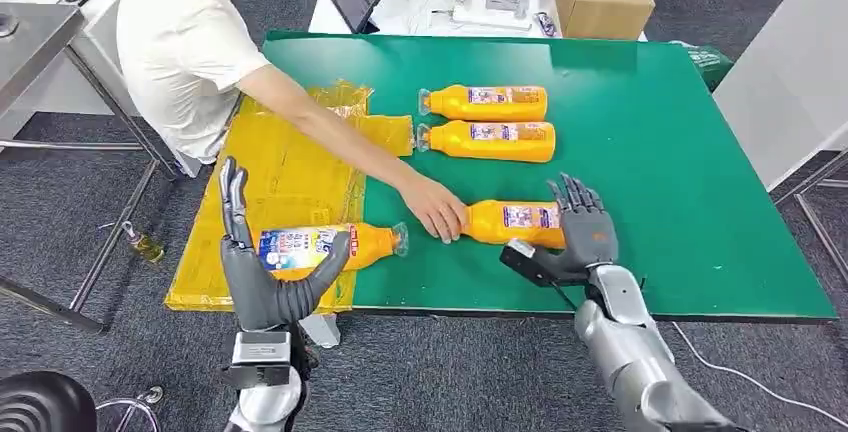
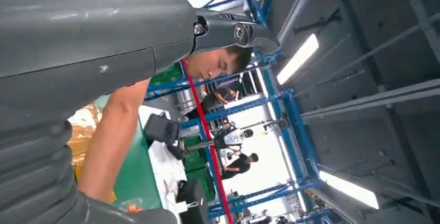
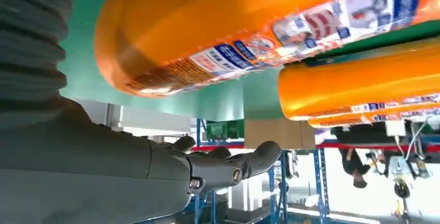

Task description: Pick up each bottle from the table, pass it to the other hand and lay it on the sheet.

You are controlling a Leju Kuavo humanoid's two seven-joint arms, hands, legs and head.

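We judge the step in hand to be the pick-up of the nearest bottle (image 1: 515,222), which lies on its side on the green table (image 1: 700,202) with its cap end under a person's hand (image 1: 437,208). To do this well, we would wait until that hand is clear, then bring the right hand (image 1: 580,237) around the bottle's body rather than its base, so the grip is balanced for the pass across. The right hand is spread wide and holds nothing; in the head view its fingers stand at the bottle's base end, but we cannot tell whether they touch it. The left hand (image 1: 262,262) is likewise open and raised, fingers up, gripping nothing, and it stands in front of a bottle (image 1: 325,246) already lying on the yellow sheet (image 1: 290,167). Two further bottles (image 1: 487,122) lie side by side farther back on the table, not yet handled.
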